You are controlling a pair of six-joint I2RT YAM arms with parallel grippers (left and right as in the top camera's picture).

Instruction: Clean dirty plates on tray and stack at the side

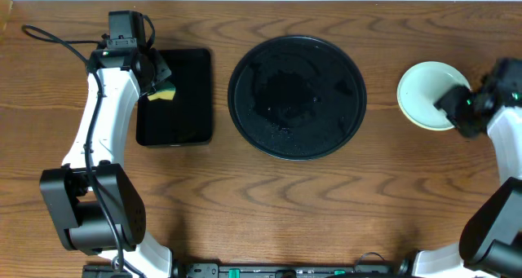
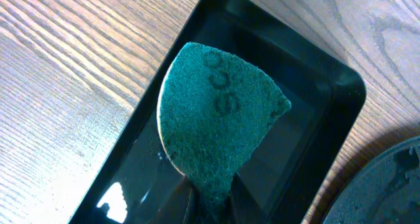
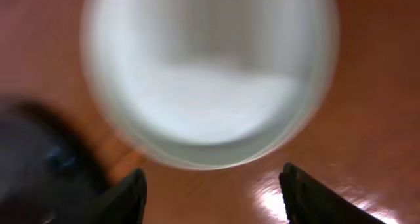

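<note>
Wood tabletop [image 1: 269,205], pale plate [image 3: 207,79] just ahead of parted, empty right jaws; left jaws clenched on sponge [image 2: 216,125].

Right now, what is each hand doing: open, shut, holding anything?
Left hand: shut on the green sponge, above the rectangular tray.
Right hand: open, holding nothing; pale plate just ahead.

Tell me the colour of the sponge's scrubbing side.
Teal green; the sponge shows best in the left wrist view.
</note>
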